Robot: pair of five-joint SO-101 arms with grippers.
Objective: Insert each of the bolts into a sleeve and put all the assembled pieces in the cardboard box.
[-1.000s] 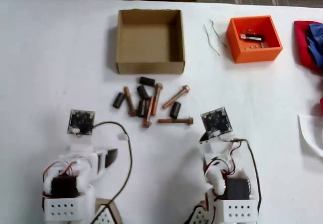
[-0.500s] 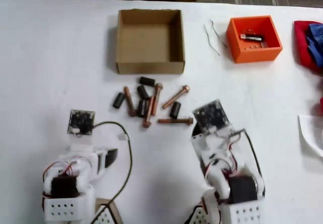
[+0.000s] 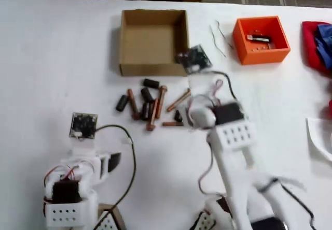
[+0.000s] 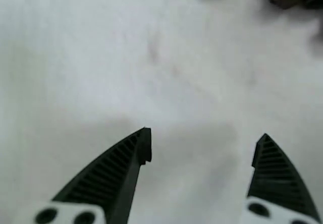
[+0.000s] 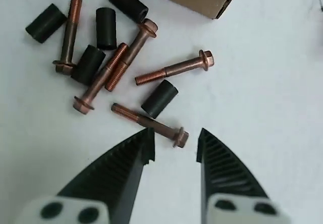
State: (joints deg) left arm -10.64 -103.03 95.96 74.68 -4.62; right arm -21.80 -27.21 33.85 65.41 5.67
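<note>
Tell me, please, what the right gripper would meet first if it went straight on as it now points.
Probably the nearest bolt, whose head lies just ahead of the open right gripper; a black sleeve lies beyond it. Depth is unclear, though.

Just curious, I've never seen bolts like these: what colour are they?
Copper-brown, with a reddish metallic sheen. The bolts show best in the right wrist view.

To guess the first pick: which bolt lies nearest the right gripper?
The bolt lying crosswise at the opening of the right gripper; all the others lie farther away.
</note>
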